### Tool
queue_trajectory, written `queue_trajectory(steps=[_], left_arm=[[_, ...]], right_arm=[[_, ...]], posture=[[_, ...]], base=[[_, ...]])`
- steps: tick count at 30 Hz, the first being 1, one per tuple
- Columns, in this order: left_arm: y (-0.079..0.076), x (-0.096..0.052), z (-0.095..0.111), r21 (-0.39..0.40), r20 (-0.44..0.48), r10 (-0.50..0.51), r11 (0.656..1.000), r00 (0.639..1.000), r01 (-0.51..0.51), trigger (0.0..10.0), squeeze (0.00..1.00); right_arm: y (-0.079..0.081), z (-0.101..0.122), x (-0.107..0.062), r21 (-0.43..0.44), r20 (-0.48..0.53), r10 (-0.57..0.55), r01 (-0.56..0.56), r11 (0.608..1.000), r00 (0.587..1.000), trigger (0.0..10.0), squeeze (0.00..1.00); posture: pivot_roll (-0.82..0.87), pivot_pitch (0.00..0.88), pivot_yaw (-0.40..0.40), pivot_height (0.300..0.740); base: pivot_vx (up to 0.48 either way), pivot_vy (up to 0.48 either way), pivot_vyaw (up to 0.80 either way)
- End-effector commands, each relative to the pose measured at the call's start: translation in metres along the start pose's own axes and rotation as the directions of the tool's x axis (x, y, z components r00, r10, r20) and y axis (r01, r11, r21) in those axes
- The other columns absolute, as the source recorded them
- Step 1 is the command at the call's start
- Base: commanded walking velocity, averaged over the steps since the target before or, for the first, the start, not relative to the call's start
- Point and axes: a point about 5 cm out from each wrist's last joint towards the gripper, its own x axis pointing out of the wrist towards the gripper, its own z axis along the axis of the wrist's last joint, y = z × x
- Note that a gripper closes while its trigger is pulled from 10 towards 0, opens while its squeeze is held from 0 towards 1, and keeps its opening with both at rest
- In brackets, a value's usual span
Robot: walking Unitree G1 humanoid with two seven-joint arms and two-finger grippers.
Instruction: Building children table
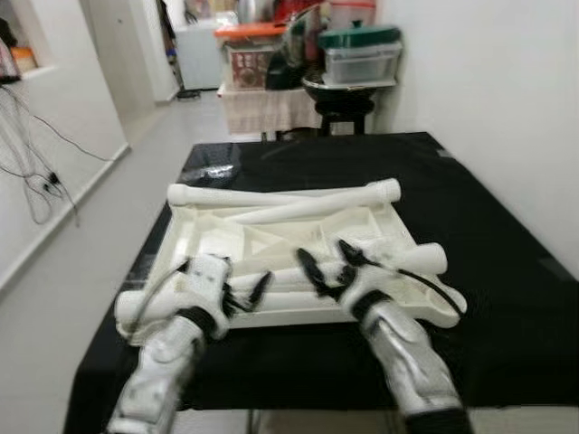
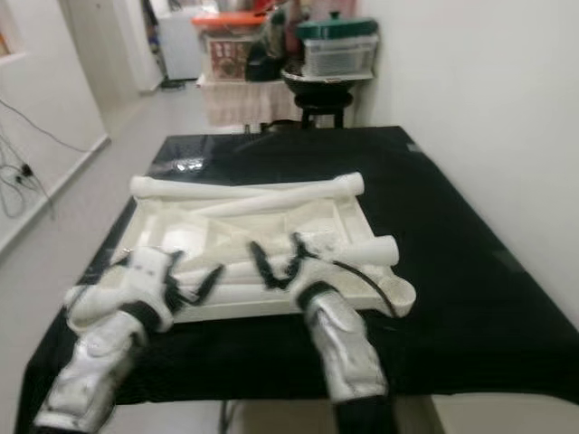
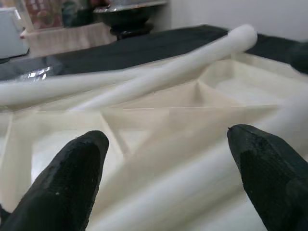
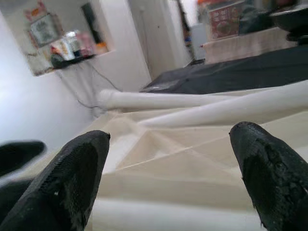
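Observation:
A white plastic tabletop (image 1: 204,237) lies underside up on a black-covered table (image 1: 488,271). Several white tube legs rest on it. One leg (image 1: 262,193) lies along the far rim, and a second leg (image 1: 317,206) crosses diagonally. A third leg (image 1: 427,258) lies at the right. My left gripper (image 1: 251,294) is open at the near rim, its fingers (image 3: 72,183) in the air above the near legs. My right gripper (image 1: 330,262) is open just above the tray's near middle, and its fingers (image 4: 72,178) hold nothing.
Behind the table stands a black stool with a dark bowl (image 1: 339,90), and stacked plastic boxes (image 1: 360,54). A white wall (image 1: 507,90) runs close along the right. Open floor (image 1: 81,253) lies to the left, with cables (image 1: 36,172) hanging on the left wall.

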Motion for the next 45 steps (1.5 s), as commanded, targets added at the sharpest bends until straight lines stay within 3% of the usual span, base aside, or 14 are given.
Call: queue_trajectory(steps=[1,7,13,17,20,22,24,26,28,30,31,35,37,45], left_arm=[[-0.004,0.001,-0.001,-0.006,-0.007,-0.007,1.0,1.0,0.007,10.0,0.0],[0.003,0.002,0.002,0.04,-0.024,0.082,0.996,0.996,-0.081,10.0,0.0],[-0.004,-0.003,0.007,0.056,-0.006,0.041,0.998,0.999,-0.041,10.0,0.0],[-0.006,-0.004,0.007,0.035,-0.012,0.015,0.999,1.0,-0.015,10.0,0.0],[-0.009,-0.006,0.004,0.02,-0.041,0.0,1.0,0.999,0.001,10.0,0.0],[-0.009,-0.003,0.004,0.002,-0.054,0.032,0.999,0.998,-0.032,10.0,0.0],[-0.009,-0.003,0.004,0.002,-0.054,0.032,0.999,0.998,-0.032,10.0,0.0],[-0.011,-0.001,0.004,-0.032,-0.059,0.04,0.999,0.997,-0.042,10.0,0.0],[-0.012,0.0,0.004,-0.04,-0.062,0.035,0.998,0.997,-0.038,10.0,0.0],[-0.019,-0.001,0.003,-0.086,-0.076,-0.007,0.996,0.997,0.001,10.0,0.0],[-0.02,-0.002,0.002,-0.093,-0.08,-0.018,0.996,0.997,0.01,10.0,0.0],[-0.023,-0.003,0.001,-0.114,-0.091,-0.048,0.993,0.995,0.037,10.0,0.0],[-0.031,-0.005,-0.001,-0.12,-0.104,-0.111,0.988,0.988,0.098,10.0,0.0],[-0.041,-0.016,-0.007,-0.125,-0.177,-0.211,0.974,0.961,0.191,10.0,0.0]], right_arm=[[-0.006,0.004,-0.003,0.011,0.008,-0.019,0.019,1.0,1.0,10.0,0.0],[-0.008,0.014,-0.001,-0.16,-0.041,0.073,-0.078,0.984,0.997,10.0,0.0],[-0.012,0.028,-0.002,-0.43,-0.217,0.148,-0.231,0.873,0.965,10.0,0.0],[-0.011,0.033,-0.001,-0.448,-0.231,0.141,-0.234,0.863,0.963,10.0,0.0],[-0.006,0.051,0.002,-0.534,-0.216,0.141,-0.238,0.811,0.966,10.0,0.0],[-0.007,0.056,0.005,-0.579,-0.292,0.146,-0.296,0.759,0.945,10.0,0.0],[-0.007,0.056,0.005,-0.579,-0.292,0.146,-0.296,0.759,0.945,10.0,0.0],[-0.013,0.058,0.007,-0.618,-0.389,0.122,-0.357,0.701,0.913,10.0,0.0],[-0.016,0.058,0.007,-0.628,-0.422,0.107,-0.376,0.682,0.9,10.0,0.0],[-0.029,0.064,0.0,-0.654,-0.576,0.052,-0.498,0.57,0.816,10.0,0.0],[-0.031,0.065,-0.003,-0.648,-0.606,0.052,-0.53,0.546,0.794,10.0,0.0],[-0.03,0.069,-0.009,-0.616,-0.662,0.066,-0.592,0.519,0.746,10.0,0.0],[-0.034,0.077,-0.011,-0.586,-0.727,0.045,-0.654,0.479,0.685,10.0,0.0],[-0.04,0.083,-0.008,-0.562,-0.815,-0.096,-0.74,0.37,0.571,10.0,0.0]], posture=[[-0.04,0.0,0.028,0.74],[-0.04,0.0,0.032,0.74],[-0.04,0.0,0.019,0.74],[-0.03,0.0,0.017,0.74],[-0.03,0.0,0.02,0.74],[-0.03,0.0,0.018,0.74],[-0.03,0.0,0.018,0.74],[-0.03,0.0,0.016,0.74],[-0.03,0.0,0.016,0.74],[-0.03,0.0,0.013,0.74],[-0.03,0.0,0.013,0.74],[-0.03,0.0,0.011,0.74],[-0.03,0.0,0.007,0.74],[-0.03,0.0,-0.002,0.74]], base=[[0.262,0.0,0.0],[0.044,0.0,0.0],[0.0,0.0,0.0],[0.0,0.0,0.0],[0.0,-0.455,0.0],[0.0,-0.396,0.0],[0.0,-0.341,0.0],[0.0,0.0,0.0],[0.0,0.0,0.0],[0.0,0.0,0.0],[0.0,0.0,0.0],[0.0,0.0,0.0],[0.0,0.0,0.0],[0.0,0.0,0.0]])
